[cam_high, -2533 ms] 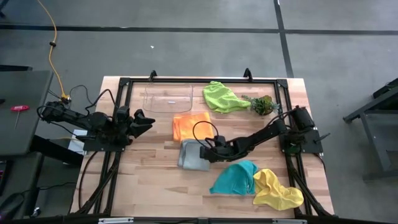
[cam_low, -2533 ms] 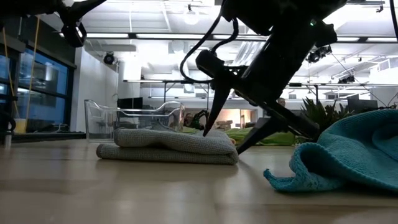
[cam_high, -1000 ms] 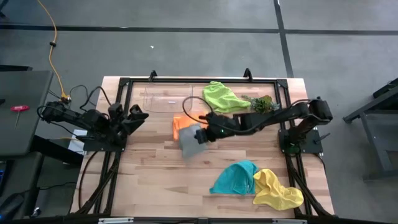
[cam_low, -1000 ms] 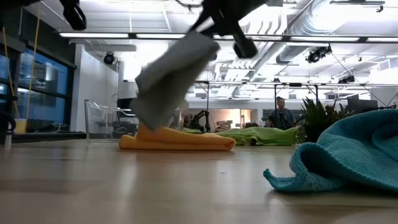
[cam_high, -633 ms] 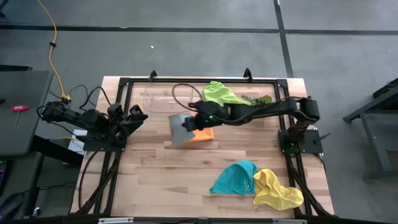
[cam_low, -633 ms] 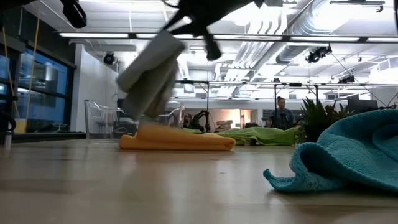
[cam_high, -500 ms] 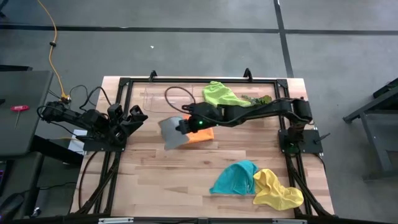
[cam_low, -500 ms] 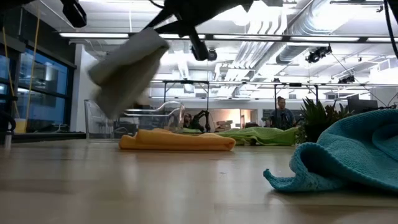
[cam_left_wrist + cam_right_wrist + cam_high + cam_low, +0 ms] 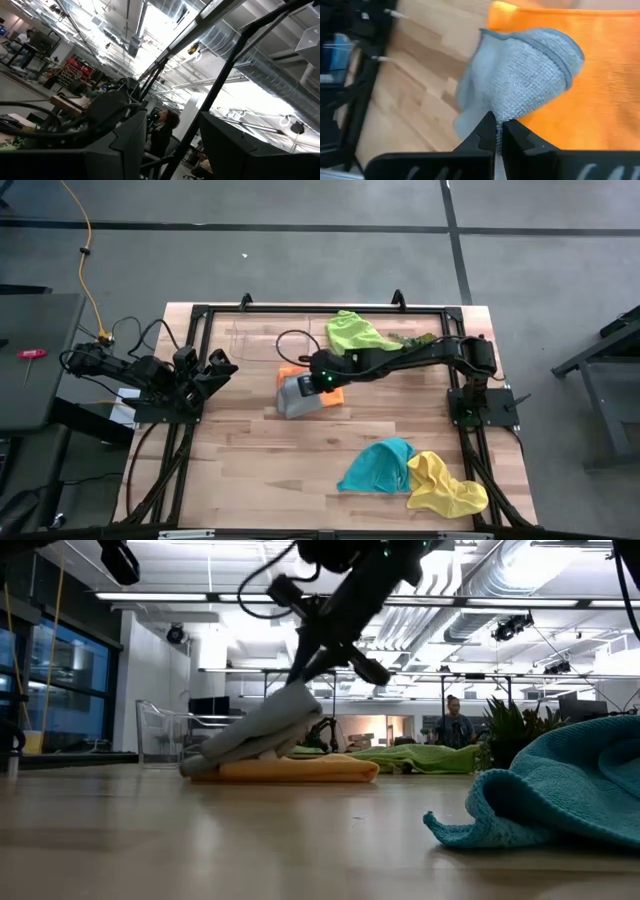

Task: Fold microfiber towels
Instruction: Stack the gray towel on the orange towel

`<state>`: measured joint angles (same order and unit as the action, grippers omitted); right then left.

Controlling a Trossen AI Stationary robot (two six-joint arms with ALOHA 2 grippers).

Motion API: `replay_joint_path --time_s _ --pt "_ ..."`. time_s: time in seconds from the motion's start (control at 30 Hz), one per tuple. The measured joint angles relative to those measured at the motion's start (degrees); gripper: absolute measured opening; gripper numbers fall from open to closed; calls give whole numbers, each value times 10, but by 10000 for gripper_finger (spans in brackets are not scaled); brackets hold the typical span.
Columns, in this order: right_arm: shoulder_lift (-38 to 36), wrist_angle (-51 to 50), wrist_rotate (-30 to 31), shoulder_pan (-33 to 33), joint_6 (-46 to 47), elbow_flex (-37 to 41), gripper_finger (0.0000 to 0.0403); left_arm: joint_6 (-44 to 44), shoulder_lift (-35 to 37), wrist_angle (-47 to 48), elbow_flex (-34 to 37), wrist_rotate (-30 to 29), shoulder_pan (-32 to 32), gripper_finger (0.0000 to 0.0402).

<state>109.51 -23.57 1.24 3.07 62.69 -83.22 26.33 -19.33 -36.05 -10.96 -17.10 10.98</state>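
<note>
My right gripper (image 9: 310, 385) is shut on the folded grey towel (image 9: 298, 396) and reaches over the folded orange towel (image 9: 330, 393) at mid-table. The grey towel slants down from the fingers (image 9: 303, 682) onto the orange towel (image 9: 300, 770). The lime green towel (image 9: 355, 334) lies crumpled at the far edge. The teal towel (image 9: 378, 465) and the yellow towel (image 9: 446, 485) lie crumpled at the near right. My left gripper (image 9: 226, 366) is open and empty at the table's left side; its wrist view (image 9: 172, 145) shows only the room. My right gripper pinches the grey towel's folded edge (image 9: 496, 111) between its two fingers. The fingers slant down from the table's right side. The towel hangs tilted below them; its lower end (image 9: 205, 764) rests on the orange towel's left end and the table.
A clear plastic tray (image 9: 262, 337) stands at the far edge, left of the lime green towel. A leafy plant sprig (image 9: 418, 340) lies beside that towel, partly under my right arm. Bare wood shows at the near left (image 9: 250, 470).
My right gripper has carried the grey towel, lifted clear, toward the table's far edge over the orange towel, then gone partway down. The towel, which hung high below the fingers, now rests its lower end on the orange towel's left end. The gripper has closed.
</note>
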Motion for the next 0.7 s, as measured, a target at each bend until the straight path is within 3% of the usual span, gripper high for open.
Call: replay_joint_path --time_s 0.17,0.47,0.7 --pt "0 -9 -6 13 -15 3 0 0 0 0 0 0 0 172" --pt "0 -148 50 23 -12 0 0 0 0 2 0 -1 0 172" --pt "0 -146 63 23 14 0 0 0 0 2 0 -2 0 172"
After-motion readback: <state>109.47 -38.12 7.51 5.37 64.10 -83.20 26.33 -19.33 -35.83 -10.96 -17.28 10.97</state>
